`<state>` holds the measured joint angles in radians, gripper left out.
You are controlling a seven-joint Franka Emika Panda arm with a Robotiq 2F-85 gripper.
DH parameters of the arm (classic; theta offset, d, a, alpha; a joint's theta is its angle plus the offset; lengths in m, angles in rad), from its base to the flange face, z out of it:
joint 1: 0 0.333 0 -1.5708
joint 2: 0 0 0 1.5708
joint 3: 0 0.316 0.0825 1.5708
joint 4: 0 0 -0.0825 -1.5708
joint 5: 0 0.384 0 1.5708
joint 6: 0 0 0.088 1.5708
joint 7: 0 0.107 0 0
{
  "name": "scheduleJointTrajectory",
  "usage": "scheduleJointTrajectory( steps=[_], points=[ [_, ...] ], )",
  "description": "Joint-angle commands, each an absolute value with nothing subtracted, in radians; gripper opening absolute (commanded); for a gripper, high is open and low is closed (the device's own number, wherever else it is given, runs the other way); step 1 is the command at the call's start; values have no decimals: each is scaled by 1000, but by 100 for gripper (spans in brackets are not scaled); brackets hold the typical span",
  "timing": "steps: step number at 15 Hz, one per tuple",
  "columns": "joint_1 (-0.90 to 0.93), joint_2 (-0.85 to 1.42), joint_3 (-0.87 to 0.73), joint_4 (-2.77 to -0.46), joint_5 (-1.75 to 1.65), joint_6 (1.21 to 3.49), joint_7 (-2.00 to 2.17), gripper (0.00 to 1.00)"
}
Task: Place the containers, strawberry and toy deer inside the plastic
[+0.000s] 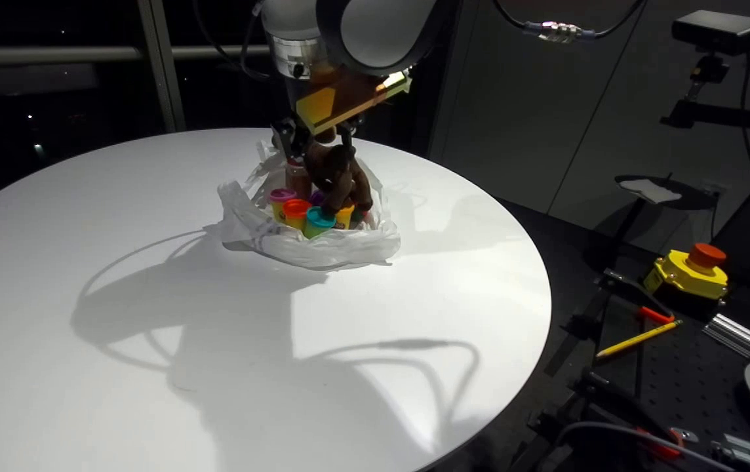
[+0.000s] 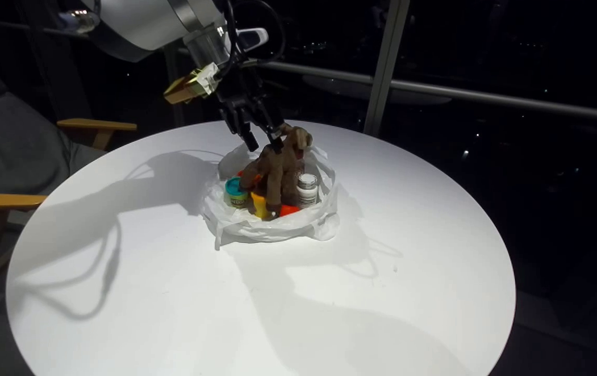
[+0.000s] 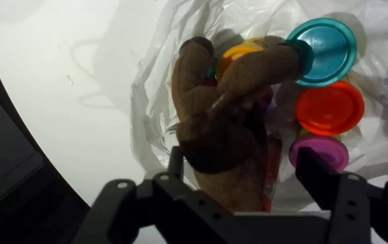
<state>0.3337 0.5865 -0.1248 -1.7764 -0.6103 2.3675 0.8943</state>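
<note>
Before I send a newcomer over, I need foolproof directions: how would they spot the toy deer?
On the round white table, find the crumpled white plastic bag. Among its lidded tubs is the brown toy deer, the only thing visible there with legs.

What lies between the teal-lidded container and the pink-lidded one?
In the wrist view, the orange-red-lidded container lies between the teal-lidded container and the pink-lidded container.

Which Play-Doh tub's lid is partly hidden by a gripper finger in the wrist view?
The pink-lidded tub: a finger covers part of its lid, while the red-orange lid and teal lid lie clear of it.
</note>
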Motion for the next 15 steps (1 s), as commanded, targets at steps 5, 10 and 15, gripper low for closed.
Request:
scheduleJointTrajectory(
  steps=[5, 10, 15],
  points=[
    [333, 563, -92, -1738, -544, 2292, 881, 100],
    [311, 349, -45, -1828, -474, 2203, 796, 100],
    [243, 80, 55, -1986, -222, 2109, 558, 100]
  ],
)
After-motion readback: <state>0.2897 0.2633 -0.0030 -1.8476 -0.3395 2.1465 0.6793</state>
